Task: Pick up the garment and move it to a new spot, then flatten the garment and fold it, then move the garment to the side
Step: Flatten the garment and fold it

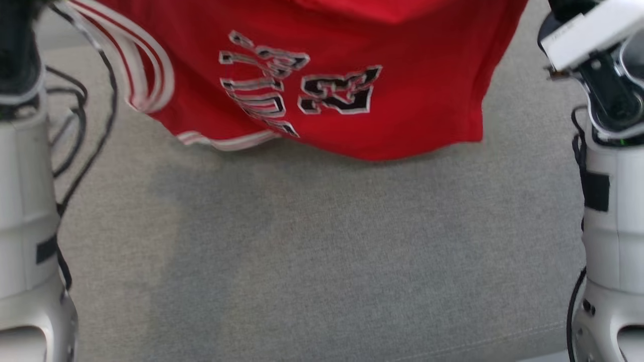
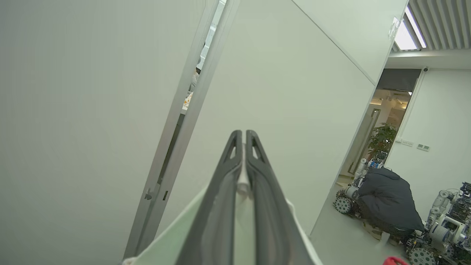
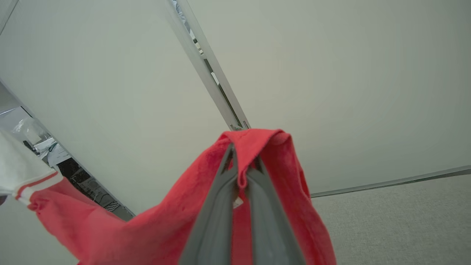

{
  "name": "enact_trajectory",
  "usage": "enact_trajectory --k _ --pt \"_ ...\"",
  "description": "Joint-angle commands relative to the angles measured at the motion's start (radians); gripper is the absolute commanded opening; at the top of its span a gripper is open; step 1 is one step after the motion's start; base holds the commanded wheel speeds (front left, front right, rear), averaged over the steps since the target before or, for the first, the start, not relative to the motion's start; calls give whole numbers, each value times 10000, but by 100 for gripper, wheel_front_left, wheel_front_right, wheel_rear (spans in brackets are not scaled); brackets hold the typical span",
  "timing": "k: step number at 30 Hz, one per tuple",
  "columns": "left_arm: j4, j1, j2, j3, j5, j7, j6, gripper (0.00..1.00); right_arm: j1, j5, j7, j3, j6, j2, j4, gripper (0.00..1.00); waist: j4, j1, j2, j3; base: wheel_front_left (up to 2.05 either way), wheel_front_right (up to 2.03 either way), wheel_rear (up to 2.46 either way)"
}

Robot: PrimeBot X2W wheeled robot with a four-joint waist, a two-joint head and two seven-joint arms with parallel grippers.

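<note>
A red jersey [image 1: 322, 75] with black-and-white lettering and white striped trim hangs in the air above the grey surface [image 1: 322, 251], stretched between my two raised arms. Its lower edge hangs just over the surface. In the right wrist view my right gripper [image 3: 241, 154] is shut on a bunched fold of the red jersey [image 3: 147, 228], which drapes over the fingertips. In the left wrist view my left gripper [image 2: 243, 134] is shut, with a strip of the garment's white trim [image 2: 243, 182] pinched between the fingers and pale cloth hanging below.
My pale forearms stand at the left [image 1: 25, 201] and right [image 1: 611, 211] edges, with black cables [image 1: 80, 125] beside the left one. White wall panels rise behind. A dark coat [image 2: 386, 198] or cover lies draped among wheeled robots [image 2: 445, 221] far off.
</note>
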Motion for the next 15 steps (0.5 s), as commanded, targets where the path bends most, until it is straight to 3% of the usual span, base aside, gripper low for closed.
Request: enact_trajectory --k 1,6,12,15 --pt "122 -495 133 26 296 -265 -118 0 -520 -303 -215 0 1 78 324 0 -617 0 0 1380 0 0 0" --pt "659 -1740 313 -107 1020 -1382 -599 0 -2196 -562 -1434 -273 1 448 1904 0 -884 0 0 2431 0 0 0" --pt "1162 -3532 521 -310 1782 -3467 -1028 0 -4070 -886 -3979 -335 1 584 3474 0 -998 0 0 3025 0 0 0" --pt "1078 -4257 583 -576 1829 -4164 -1126 0 -4631 -925 -5210 -247 1 589 3689 0 -928 0 0 3058 0 0 0"
